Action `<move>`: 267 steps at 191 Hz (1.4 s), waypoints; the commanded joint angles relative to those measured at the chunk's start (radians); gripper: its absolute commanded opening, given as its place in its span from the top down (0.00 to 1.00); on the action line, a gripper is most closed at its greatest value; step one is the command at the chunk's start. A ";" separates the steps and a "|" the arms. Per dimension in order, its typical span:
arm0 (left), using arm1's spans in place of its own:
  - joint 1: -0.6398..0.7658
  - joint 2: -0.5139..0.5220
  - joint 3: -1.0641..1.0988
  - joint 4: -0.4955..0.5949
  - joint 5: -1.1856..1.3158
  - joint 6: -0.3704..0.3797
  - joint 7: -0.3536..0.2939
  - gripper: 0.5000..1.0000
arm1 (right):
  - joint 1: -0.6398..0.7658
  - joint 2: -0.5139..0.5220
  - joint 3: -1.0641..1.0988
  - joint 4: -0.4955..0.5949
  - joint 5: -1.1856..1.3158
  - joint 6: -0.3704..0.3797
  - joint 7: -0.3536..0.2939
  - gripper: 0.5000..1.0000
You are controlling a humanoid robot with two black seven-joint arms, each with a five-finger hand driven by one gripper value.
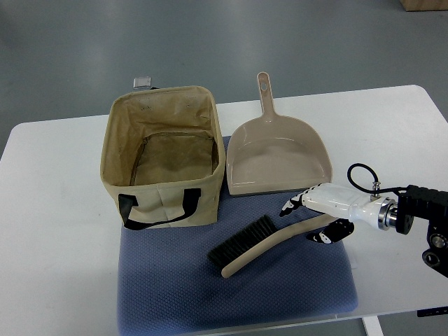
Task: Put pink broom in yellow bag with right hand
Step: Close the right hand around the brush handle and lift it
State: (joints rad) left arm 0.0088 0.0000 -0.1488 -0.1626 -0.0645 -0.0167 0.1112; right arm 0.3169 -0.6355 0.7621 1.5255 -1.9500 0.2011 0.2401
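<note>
On the white table (56,231) a blue-grey mat (168,294) covers the near middle. At the mat's 11 o'clock corner stands the bag (162,155), tan-yellow fabric, upright and open at the top, with nothing visible inside it; 1 black strap handle hangs on its near face. Just beyond the bag's far rim lies a small grey object (143,82), too small to identify.

Near the mat's centre, at about 5 o'clock from the bag and apart from it, lies the broom (262,241). It looks beige rather than pink, with dark bristles. Its long axis runs from 8 o'clock to 2 o'clock: the brush head points toward 8 o'clock, the handle toward 2 o'clock, bristles facing 11 o'clock. It rests flat on the mat.

At 12 o'clock from the broom sits a beige dustpan (276,157), just beside the bag's right wall, its handle pointing to 12 o'clock and its open lip toward the broom, overlapping the mat's far edge.

The right hand (313,218), white with black fingertips, comes in from the 3 o'clock edge and sits at the broom's handle end. Its fingers (290,205) lie above the handle and others show below it, partly open around the handle near its tip.
</note>
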 commanded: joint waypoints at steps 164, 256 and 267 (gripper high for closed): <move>0.000 0.000 0.000 0.000 0.000 0.000 -0.001 0.00 | -0.009 0.022 -0.021 -0.005 -0.026 -0.025 -0.007 0.75; 0.000 0.000 0.000 0.000 0.000 0.000 -0.001 0.00 | -0.012 0.020 -0.017 -0.007 -0.036 -0.028 -0.007 1.00; 0.000 0.000 0.000 0.000 0.000 0.000 -0.001 0.00 | -0.012 0.020 -0.014 -0.007 -0.036 -0.031 -0.008 1.00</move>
State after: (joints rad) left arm 0.0088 0.0000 -0.1488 -0.1626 -0.0645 -0.0169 0.1113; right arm 0.3052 -0.6139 0.7417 1.5194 -1.9853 0.1755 0.2330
